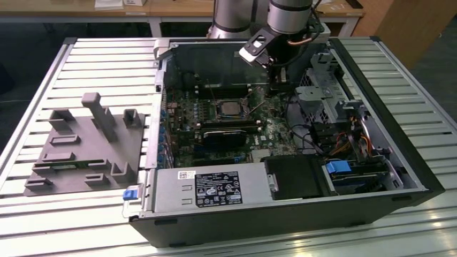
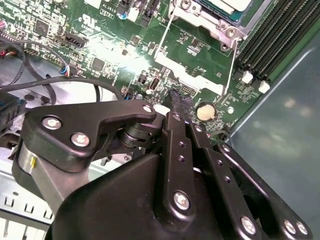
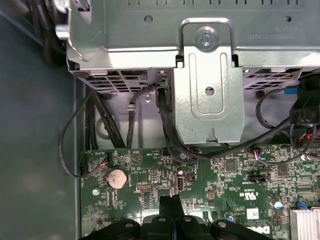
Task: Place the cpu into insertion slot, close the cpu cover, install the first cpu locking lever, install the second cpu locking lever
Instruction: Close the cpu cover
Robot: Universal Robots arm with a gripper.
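The gripper [image 2: 178,98] has its black fingertips [image 3: 168,204] pressed together, with only a thin seam between them and nothing held. It hangs low over the green motherboard [image 2: 110,45], close to the board but not visibly touching it. A round coin cell [image 2: 204,111] lies just beside the tips in both wrist views.

In the exterior view the gripper [image 1: 275,88] reaches down into the open computer case [image 1: 421,160], just to the exterior view's right of the insertion slot [image 1: 217,110]. The cpu [image 1: 230,106] sits in that slot, silver-grey top up. In the second wrist view the cpu cover [image 2: 220,29] lies as a silvery frame around the cpu's edge. Thin wire levers stick out from the socket's side nearest the gripper, towards the gripper (I cannot tell whether they are hooked down). Long black memory slots [image 2: 275,45] lie beside the socket.

The first wrist view shows a metal drive cage [image 3: 210,85] beyond the board edge, with black cables [image 3: 170,130] running beneath it. Further out, a grey power supply box [image 1: 207,190] fills the case's near side. A grey fixture [image 1: 85,144] rests on the slatted table [image 1: 85,59] at the exterior view's left, apart from the case.
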